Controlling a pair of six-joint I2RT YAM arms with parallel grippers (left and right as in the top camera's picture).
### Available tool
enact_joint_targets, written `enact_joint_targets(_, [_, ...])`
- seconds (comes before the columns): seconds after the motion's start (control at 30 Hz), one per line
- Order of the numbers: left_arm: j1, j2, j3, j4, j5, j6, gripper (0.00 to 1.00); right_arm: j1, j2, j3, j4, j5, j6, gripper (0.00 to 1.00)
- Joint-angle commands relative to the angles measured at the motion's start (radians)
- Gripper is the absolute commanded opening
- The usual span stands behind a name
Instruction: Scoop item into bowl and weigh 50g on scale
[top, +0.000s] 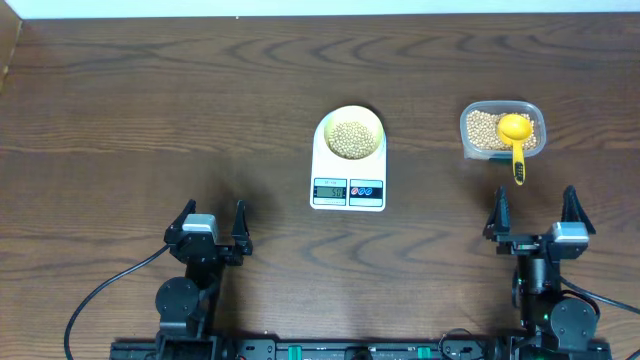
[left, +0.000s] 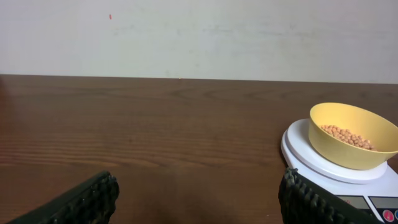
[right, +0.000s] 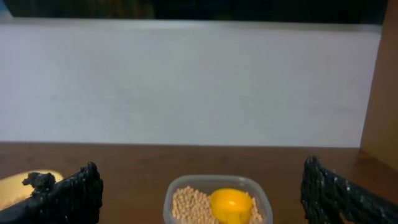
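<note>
Beans (top: 349, 139) lie in the bowl (left: 348, 152) on the scale (top: 322, 168); left and right jaws gape wide, empty.

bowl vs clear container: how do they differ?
The bowl is round and pale yellow; the container is rectangular and clear. The bowl sits on the scale; the container sits on the table. Only the container has a scoop in it, not the bowl. Both hold beans.

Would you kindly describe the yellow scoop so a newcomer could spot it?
On the brown wooden table, right of the white scale, stands a clear container of beans. The scoop lies in it, handle over the near rim. Unlike the pale bowl, it alone has a handle.
</note>
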Motion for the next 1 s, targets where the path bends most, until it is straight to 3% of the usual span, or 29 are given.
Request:
enact_joint_targets(0.0, [0.002,-0.007,-0.014,-0.037,0.003,-0.012,0.84,0.009,-0.009,-0.001,-0.039,0.0,-0.03,0.99])
enact_joint_targets(0.57, [0.002,-0.007,-0.014,-0.037,0.003,-0.012,0.84,0.035,-0.009,-0.001,-0.261,0.006,-0.108,0.99])
enact_joint_targets(0.97, [0.002,-0.007,-0.014,-0.037,0.003,-0.012,0.84,0.035,-0.009,-0.001,-0.27,0.028,-0.108,0.99])
